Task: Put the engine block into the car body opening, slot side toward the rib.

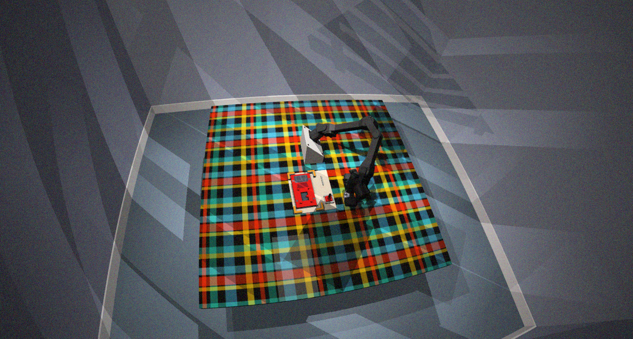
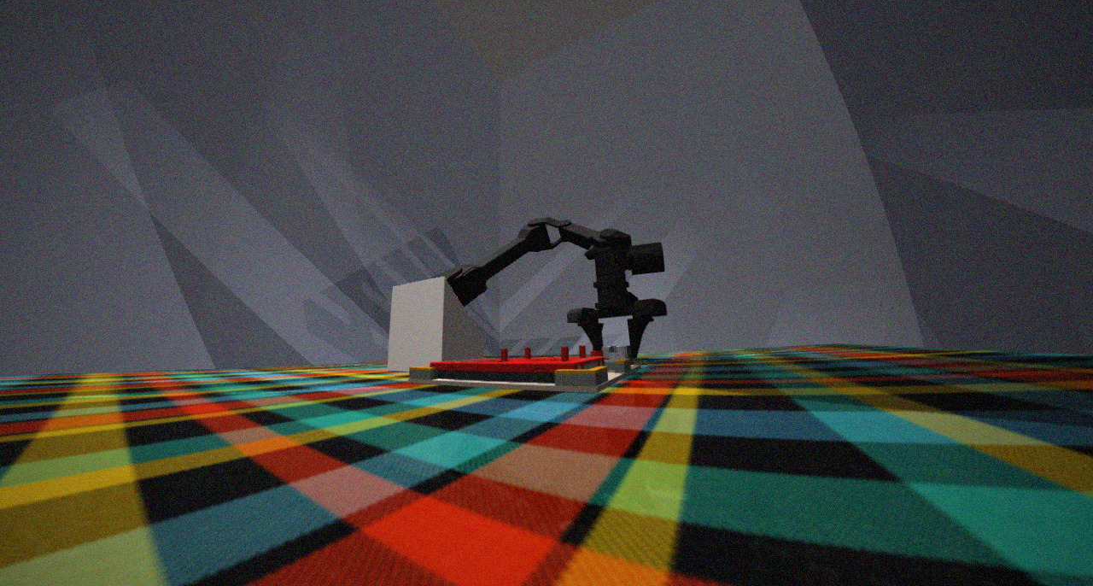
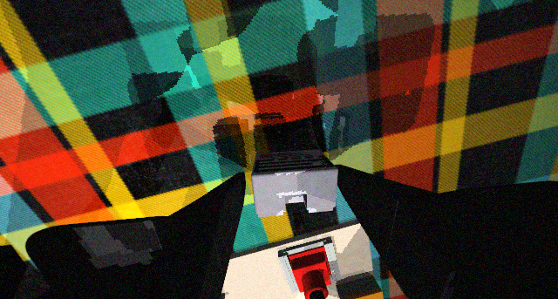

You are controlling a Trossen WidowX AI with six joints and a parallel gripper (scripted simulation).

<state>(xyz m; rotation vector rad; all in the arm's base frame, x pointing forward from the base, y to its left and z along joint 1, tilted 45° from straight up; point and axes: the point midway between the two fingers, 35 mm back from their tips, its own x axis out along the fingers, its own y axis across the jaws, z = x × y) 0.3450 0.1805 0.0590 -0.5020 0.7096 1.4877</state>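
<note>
The engine block (image 1: 346,194) (image 2: 614,349) (image 3: 270,192) is a light grey block with a dark grooved top. It stands on the tartan cloth just beyond the board's right edge, its notched face toward the board in the wrist view. My gripper (image 2: 616,353) (image 3: 289,173) points down with its fingers low on either side of the block. It is open, with a narrow gap at the left finger and the right finger very close to the block. The red car body (image 1: 312,197) (image 2: 488,366) lies on the cream board, its opening (image 1: 304,196) empty; the rib is too small to make out.
The cream board (image 1: 324,186) (image 3: 257,268) has orange corner brackets around the car body. A red part with a black post (image 1: 329,198) (image 3: 309,261) stands in a square holder near the board's edge, close to the block. The white wedge-shaped base (image 1: 312,152) (image 2: 417,326) stands behind the board.
</note>
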